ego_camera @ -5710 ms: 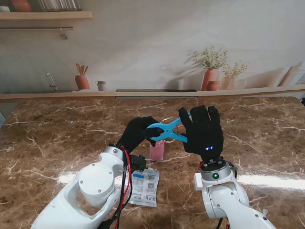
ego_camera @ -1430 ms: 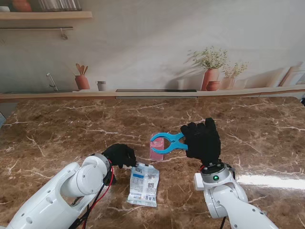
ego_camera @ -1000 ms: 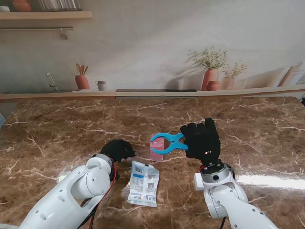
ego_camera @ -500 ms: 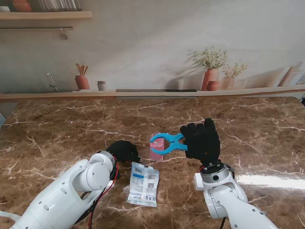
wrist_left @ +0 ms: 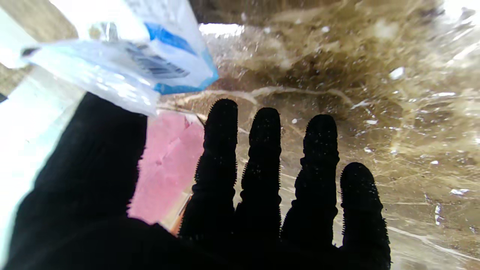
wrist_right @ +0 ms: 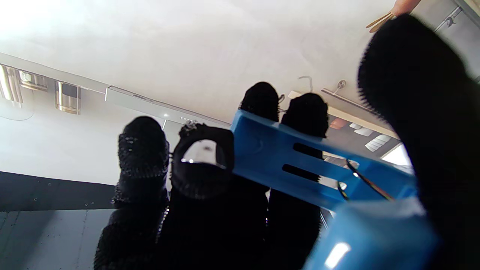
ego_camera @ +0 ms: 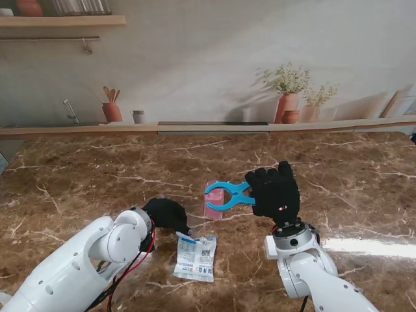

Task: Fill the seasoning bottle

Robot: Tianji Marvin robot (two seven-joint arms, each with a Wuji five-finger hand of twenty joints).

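Marble-patterned brown tabletop (ego_camera: 78, 175), glossy, with pale veins. Near its middle, pink seasoning bottle (ego_camera: 213, 203), upright, partly hidden behind a blue plastic clamp (ego_camera: 229, 194). Clamp's curved jaws spread around the bottle's upper part; whether touching it, cannot tell. Clamp handles gripped in the right hand (ego_camera: 275, 194), black-gloved, back of the hand toward the stand camera, fingers pointing away. From the right wrist view, blue clamp (wrist_right: 318, 168) handle pressed between the thumb and the curled fingers (wrist_right: 142, 150), so closed firmly on the tool; wall and shelf behind, no table visible there.

Nearer to me and to the left of the bottle, white-and-blue seasoning packet (ego_camera: 195, 255), printed with codes, lying mostly flat on the marble, its far corner raised toward the left hand (ego_camera: 165, 214). Left hand black-gloved, part open just at that corner. From the left wrist view, left hand (wrist_left: 210, 210) with four fingers (wrist_left: 264, 150) straight and side by side, thumb out to one side beneath the packet's (wrist_left: 123, 63) crinkled edge; packet edge resting against the thumb, though a true pinch not confirmed by either view. Pink bottle (wrist_left: 168, 165) visible in the gap between thumb and index finger, blurred.

Along the far wall, ledge with terracotta pots of dried plants (ego_camera: 288, 94), utensil pot (ego_camera: 112, 108) and small cup (ego_camera: 138, 116); shelf (ego_camera: 62, 21) higher up at the left.
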